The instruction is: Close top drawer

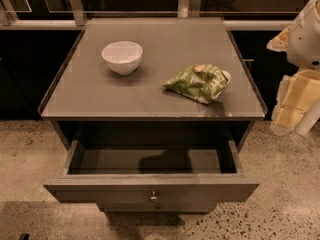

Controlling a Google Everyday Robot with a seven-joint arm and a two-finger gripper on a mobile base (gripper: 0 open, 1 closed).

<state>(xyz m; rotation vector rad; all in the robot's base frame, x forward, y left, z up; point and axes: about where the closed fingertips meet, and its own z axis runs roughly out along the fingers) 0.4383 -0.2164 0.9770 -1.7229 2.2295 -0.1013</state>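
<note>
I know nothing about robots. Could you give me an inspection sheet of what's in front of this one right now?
Surface: grey cabinet top, flat, carrying two loose things.
Job's things: top drawer pulled well out, nothing seen inside but a shadow; round metal knob at the centre of its front.
Clutter: white bowl upright at the left rear of the top; crumpled green snack bag lying to the right, apart from the bowl.
Grippers: gripper at the right edge of the view, beside the cabinet, away from the drawer.
Cables: nothing seen.
Surroundings: speckled floor in front; dark cabinets behind.
</note>
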